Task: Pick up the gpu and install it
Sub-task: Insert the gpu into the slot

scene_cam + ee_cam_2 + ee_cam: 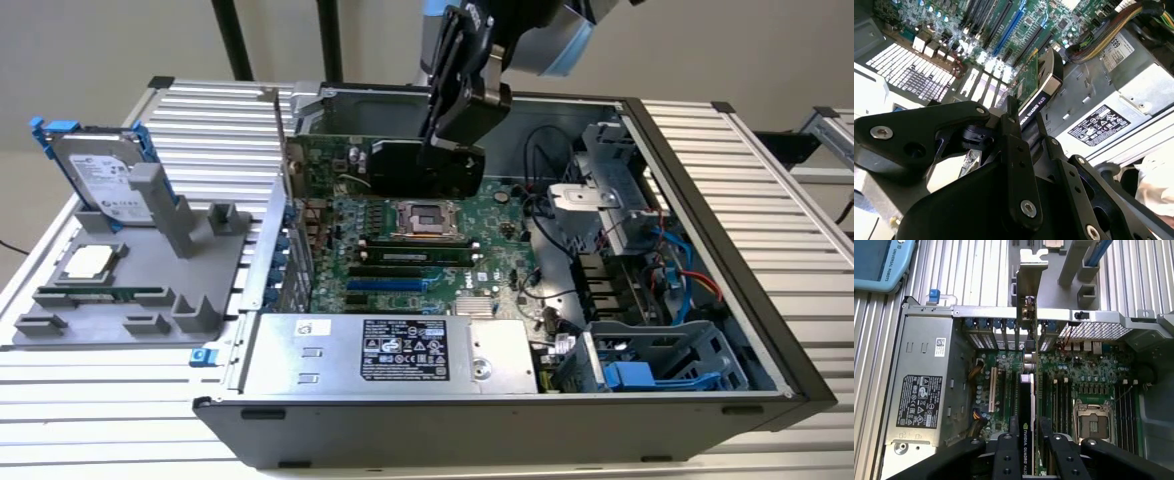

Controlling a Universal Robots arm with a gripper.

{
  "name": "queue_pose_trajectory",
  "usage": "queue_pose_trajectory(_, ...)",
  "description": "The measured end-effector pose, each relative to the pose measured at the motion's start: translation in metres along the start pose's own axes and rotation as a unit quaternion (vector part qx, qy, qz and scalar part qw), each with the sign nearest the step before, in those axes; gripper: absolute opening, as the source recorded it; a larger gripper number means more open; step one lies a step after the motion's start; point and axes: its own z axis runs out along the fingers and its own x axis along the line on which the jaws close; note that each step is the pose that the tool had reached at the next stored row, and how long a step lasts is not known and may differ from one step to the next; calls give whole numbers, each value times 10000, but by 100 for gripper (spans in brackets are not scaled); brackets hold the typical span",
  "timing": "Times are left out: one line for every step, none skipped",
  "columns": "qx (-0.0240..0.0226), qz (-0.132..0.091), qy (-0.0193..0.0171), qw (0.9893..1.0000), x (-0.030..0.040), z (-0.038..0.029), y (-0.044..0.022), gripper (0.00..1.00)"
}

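Hand [1029, 421] closed on the upper edge of the gpu [1025, 390]. The card is held on edge above the motherboard [441, 255] inside the open computer case [467, 430], with its metal bracket [1030, 275] toward the rear slots.

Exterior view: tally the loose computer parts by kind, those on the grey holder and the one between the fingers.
gpu: 1, held between the fingers
hard drive: 1, on the grey holder
processor chip: 1, on the holder
memory stick: 1, on the holder
Total: 4
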Motion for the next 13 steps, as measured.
queue_pose_trajectory(0,0,0,10000,0,1,0,0)
queue_pose_trajectory(0,0,2,10000,0,3,-1,0)
queue_pose_trajectory(0,1,6,10000,0,5,-2,0)
queue_pose_trajectory(0,2,10,10000,0,6,-2,0)
queue_pose_trajectory(0,3,13,10000,0,9,-3,0)
queue_pose_trajectory(-1,5,16,10000,0,11,-4,0)
queue_pose_trajectory(-1,6,20,10000,0,15,-6,0)
queue_pose_trajectory(-1,7,25,10000,0,18,-9,0)
queue_pose_trajectory(-1,8,31,10000,0,21,-12,0)
queue_pose_trajectory(-1,10,36,10000,0,25,-14,0)
queue_pose_trajectory(-1,11,41,10000,0,28,-17,0)
queue_pose_trajectory(-1,13,46,10000,0,32,-20,0)
queue_pose_trajectory(-1,14,52,10000,-1,35,-22,0)
